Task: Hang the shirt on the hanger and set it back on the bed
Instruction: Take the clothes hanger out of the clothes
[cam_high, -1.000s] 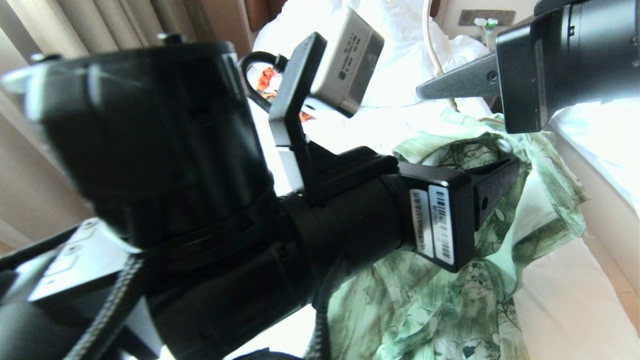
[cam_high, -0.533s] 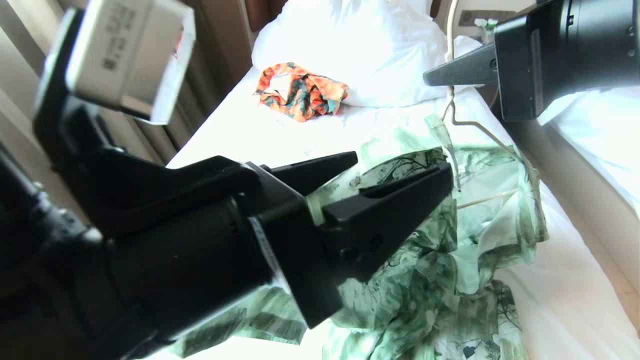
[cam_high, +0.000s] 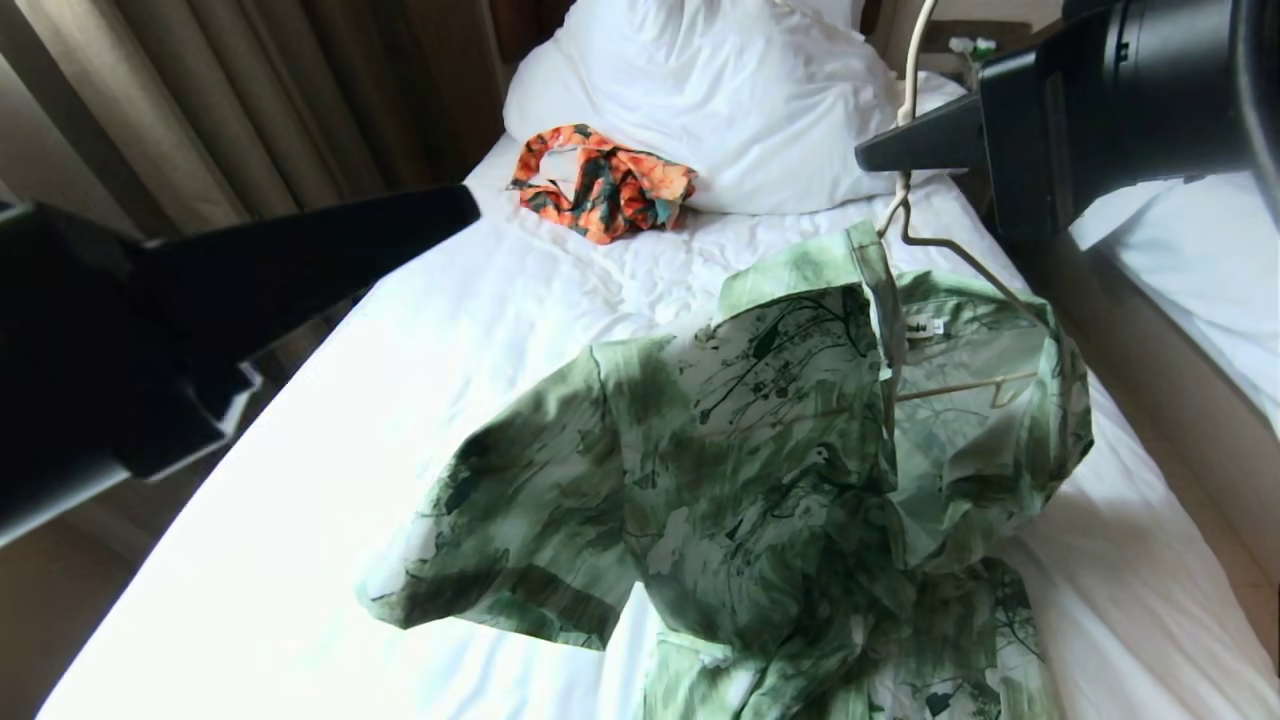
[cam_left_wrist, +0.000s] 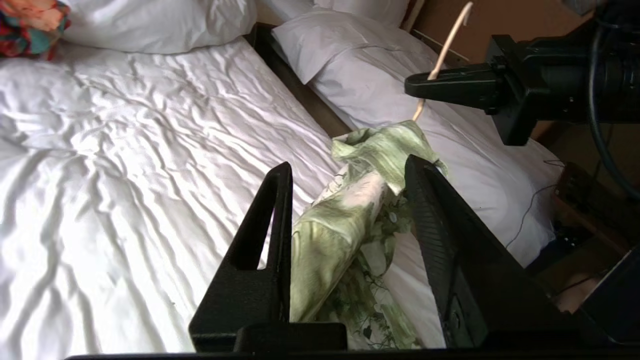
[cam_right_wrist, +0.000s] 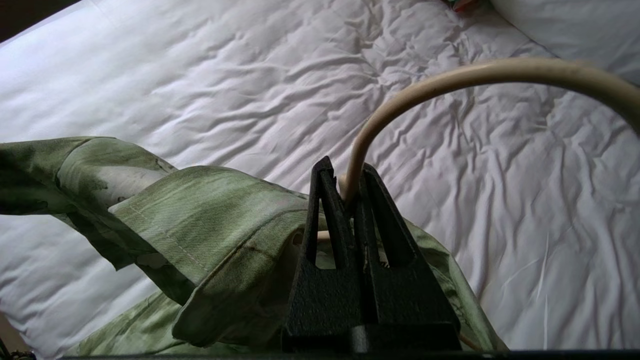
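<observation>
My right gripper (cam_right_wrist: 345, 187) clenched on hanger (cam_right_wrist: 450, 82) neck below hook, keeping it lifted so shirt (cam_high: 760, 470) drapes from its shoulders; judge shirt mounted, lower part resting on bed (cam_high: 300, 480). My left gripper (cam_left_wrist: 345, 180) off at left edge, jaws parted, nothing grasped, shirt collar seen between them. Count: 1 shirt, 1 hanger, 2 grippers, 1 orange garment (cam_high: 605, 190) by pillow (cam_high: 720, 100).

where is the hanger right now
In the head view the hanger is at the right side of the bed, its hook pinched in the right tool, its frame inside the shirt.
</observation>
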